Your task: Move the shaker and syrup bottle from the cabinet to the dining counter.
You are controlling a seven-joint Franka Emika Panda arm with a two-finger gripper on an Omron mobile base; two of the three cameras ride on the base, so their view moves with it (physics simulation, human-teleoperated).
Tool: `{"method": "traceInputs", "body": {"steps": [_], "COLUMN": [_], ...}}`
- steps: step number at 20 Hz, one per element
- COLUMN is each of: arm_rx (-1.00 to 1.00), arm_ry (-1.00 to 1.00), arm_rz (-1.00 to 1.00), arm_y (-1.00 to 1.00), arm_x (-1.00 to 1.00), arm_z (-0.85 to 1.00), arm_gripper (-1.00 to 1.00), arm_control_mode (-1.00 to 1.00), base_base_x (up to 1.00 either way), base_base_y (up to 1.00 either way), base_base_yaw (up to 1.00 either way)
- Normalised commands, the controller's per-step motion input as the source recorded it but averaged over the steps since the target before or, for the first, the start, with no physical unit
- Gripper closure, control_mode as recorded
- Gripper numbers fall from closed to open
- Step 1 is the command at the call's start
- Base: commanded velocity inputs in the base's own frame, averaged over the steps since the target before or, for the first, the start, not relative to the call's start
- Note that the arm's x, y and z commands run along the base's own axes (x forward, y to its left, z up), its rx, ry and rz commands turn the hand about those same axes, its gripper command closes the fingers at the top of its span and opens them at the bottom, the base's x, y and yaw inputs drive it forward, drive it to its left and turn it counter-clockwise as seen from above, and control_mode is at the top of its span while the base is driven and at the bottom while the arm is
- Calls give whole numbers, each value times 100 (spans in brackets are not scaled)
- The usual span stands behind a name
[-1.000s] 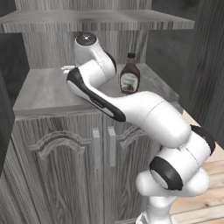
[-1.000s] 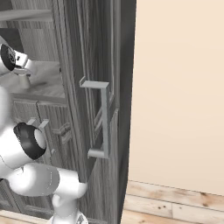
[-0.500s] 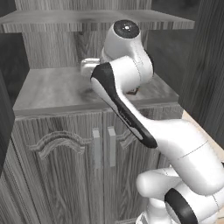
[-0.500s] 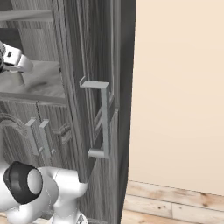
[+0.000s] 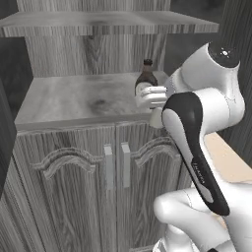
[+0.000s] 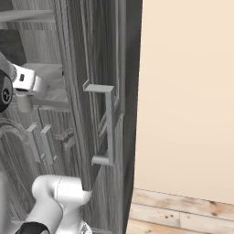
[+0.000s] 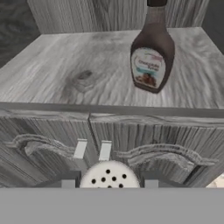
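My gripper [image 7: 109, 182] is shut on the shaker [image 7: 109, 175], whose rounded cap with small holes sits between the two grey fingertips. In the left base view the gripper [image 5: 153, 109] hangs just off the front right edge of the cabinet [image 5: 74, 98] shelf, with the light-grey shaker [image 5: 156, 118] under the hand. The syrup bottle [image 7: 151, 52], dark brown with a white-and-red label, stands upright on that shelf right behind the hand; its neck [image 5: 146, 74] rises above the hand. The dining counter is out of view.
An upper shelf [image 5: 108, 22] hangs over the bottle. Two lower doors with pale bar handles [image 5: 117, 165] close the cabinet below. To the right stands the open tall cabinet door [image 6: 103, 68] with its bar handle [image 6: 107, 125], beside a beige wall [image 6: 187, 91].
The arm has swung round and drawn the hand back from deep over the shelf to its front right edge, with the shaker in the grip. The syrup bottle has stayed put.
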Motion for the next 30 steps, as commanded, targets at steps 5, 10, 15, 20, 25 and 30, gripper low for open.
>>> {"method": "traceInputs", "body": {"steps": [5, 10, 15, 20, 25, 30], "arm_rx": [0, 0, 0, 0, 0, 0], "arm_ry": [0, 0, 1, 0, 0, 0], "arm_rz": [9, 13, 6, 0, 0, 0], "arm_y": [-3, 0, 0, 0, 0, 0], "arm_x": [-69, -44, -22, 0, 0, 0], "arm_z": [-30, -30, -9, 0, 0, 0], "arm_gripper": [100, 100, 100, 100, 100, 100], "arm_control_mode": [-100, -100, 100, 100, 100, 100], "base_base_x": [0, 0, -32, -100, -95, -59], "base_base_y": [0, 0, 0, 1, 28, 42], "base_base_yaw": [0, 0, 4, 7, 5, 62]}}
